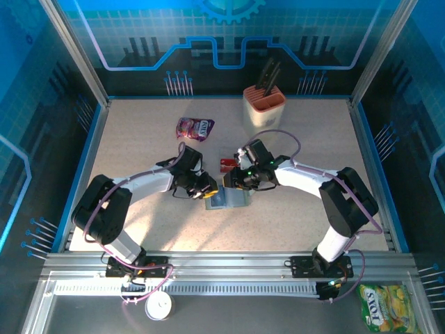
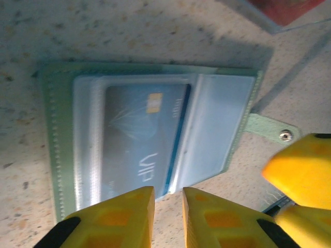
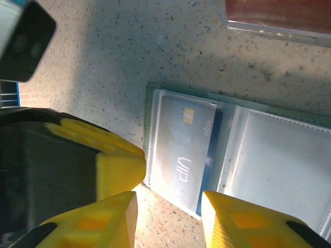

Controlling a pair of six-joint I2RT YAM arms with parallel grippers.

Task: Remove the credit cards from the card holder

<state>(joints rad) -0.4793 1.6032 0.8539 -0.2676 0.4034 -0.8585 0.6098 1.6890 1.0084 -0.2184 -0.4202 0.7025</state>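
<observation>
Overhead, centre frame: an open green card holder [image 1: 226, 200] lies flat on the table [image 1: 139, 146], a blue card [image 2: 145, 139] inside its clear pocket and a red card [image 1: 227, 165] just above. The left gripper [image 2: 168, 209] has its jaws narrowly apart and empty; the right gripper [image 3: 168, 212] has its jaws wider, also empty. Unpinned, the soft holder may lift with the card.

Both my arms wear white shells with black joints: left arm [image 1: 139, 184], right arm [image 1: 313, 177]. A purple cable [image 1: 278, 131] loops at the right arm's twelve o'clock. The left gripper [image 2: 168, 209] has yellow fingers [image 2: 222, 219], black-based.
</observation>
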